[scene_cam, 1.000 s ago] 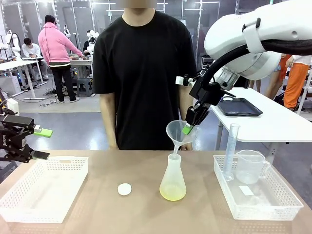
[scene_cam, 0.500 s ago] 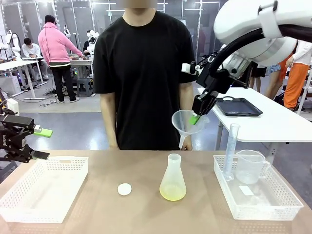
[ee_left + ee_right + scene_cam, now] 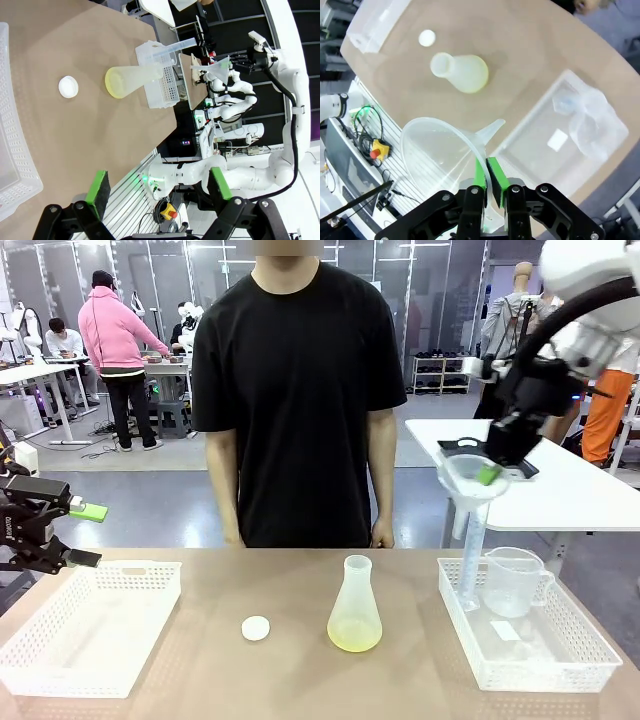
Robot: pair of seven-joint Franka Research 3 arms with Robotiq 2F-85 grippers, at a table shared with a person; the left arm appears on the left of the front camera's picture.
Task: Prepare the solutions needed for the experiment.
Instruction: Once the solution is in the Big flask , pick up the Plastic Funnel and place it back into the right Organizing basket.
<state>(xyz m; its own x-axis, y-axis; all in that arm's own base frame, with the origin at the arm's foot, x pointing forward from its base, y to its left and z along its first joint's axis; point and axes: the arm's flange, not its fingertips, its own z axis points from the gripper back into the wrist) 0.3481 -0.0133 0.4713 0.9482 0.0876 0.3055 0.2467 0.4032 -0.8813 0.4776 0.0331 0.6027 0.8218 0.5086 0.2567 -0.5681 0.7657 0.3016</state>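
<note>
R jaws clamped on the rim of the clear funnel (image 3: 468,480), up high over the R basket (image 3: 545,670) — just above the grad. cylinder (image 3: 470,550). L jaws wide, empty, above the L basket (image 3: 90,685). Flask (image 3: 355,595) stands mid-tabletop (image 3: 300,680), uncapped, w/ shallow yellow solution (image 3: 354,640) at its bottom — white cap (image 3: 256,628) beside it.
</note>
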